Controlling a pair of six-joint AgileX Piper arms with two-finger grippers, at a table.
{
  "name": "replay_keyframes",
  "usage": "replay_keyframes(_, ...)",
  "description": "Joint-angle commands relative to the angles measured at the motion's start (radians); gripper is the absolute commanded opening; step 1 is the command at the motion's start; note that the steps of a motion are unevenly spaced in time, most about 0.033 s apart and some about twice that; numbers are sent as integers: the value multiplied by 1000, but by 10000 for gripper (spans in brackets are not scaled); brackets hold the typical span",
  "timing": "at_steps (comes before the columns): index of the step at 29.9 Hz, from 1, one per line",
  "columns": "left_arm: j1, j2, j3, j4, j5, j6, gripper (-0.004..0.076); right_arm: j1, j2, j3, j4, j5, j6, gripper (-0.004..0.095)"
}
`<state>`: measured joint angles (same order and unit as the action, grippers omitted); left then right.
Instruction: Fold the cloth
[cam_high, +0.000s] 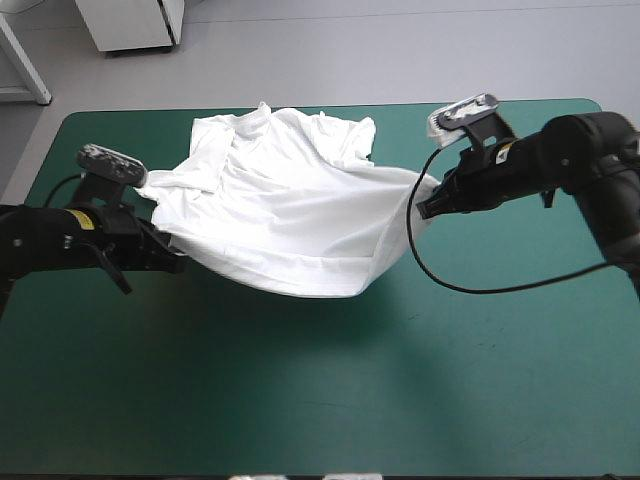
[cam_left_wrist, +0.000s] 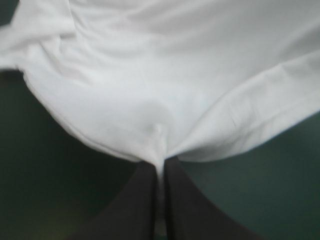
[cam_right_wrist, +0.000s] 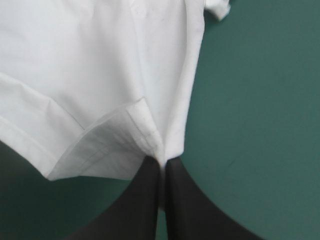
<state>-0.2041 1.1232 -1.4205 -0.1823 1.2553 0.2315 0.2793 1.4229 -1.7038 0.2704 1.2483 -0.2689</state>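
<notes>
Teal-green table fills the frame. Left gripper, arm reaching in level at centre left, and right gripper, arm angled from upper right, each pinch the hem of the T-shirt, which sags between them, upper centre.

left hand: fingers pinched together | right hand: likewise (arms spread wide apart)
</notes>
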Motion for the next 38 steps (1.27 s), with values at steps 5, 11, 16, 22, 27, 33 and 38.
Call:
replay_keyframes(5, -7, -49, -373, -122, -3, 1, -9, 1, -169, -269, 21, -30, 7, -13)
replay_keyframes(11, -7, -40, -661, -118, -121, 27, -9, 1, -174, -533, -5, -80, 12, -13)
replay_keyframes(16, -7, -24, -868, -75, -235, 48, -9, 1, -174, -676, -36, -194, 14, -13)
replay_keyframes(22, -7, -20, -965, -67, -409, 59, -9, 1, -174, -798, -33, -304, 14, -13)
replay_keyframes(27, -7, -17, -958, -73, -473, 80, -9, 1, -170, -810, -44, -358, 14, -13)
replay_keyframes(33, -7, 59, -958, -57, -594, 109, -9, 1, -94, -810, -113, -467, 69, -13)
replay_keyframes(38, -7, 168, -958, -5, -687, 105, -9, -1, 3, -810, -170, -532, 120, -17)
